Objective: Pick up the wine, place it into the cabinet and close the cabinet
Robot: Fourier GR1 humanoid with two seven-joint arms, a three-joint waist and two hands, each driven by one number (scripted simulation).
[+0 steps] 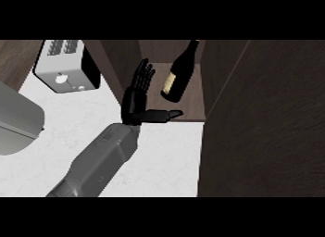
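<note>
The wine bottle [178, 74], dark with a pale label, leans to the right on the wooden shelf [193, 110] inside the open cabinet. My left hand [134, 99] is just left of the bottle and does not touch it. It is open and holds nothing, with straight fingers pointing into the cabinet and the thumb stretched right along the shelf's front edge. Its grey forearm [100, 159] comes up from the lower left. The cabinet's dark door [267, 120] stands open at the right. My right hand does not show.
A silver toaster [65, 65] sits on the white counter [166, 157] at the back left. A large grey rounded object [8, 118] fills the left edge. The cabinet's left wall [117, 60] rises beside my fingers.
</note>
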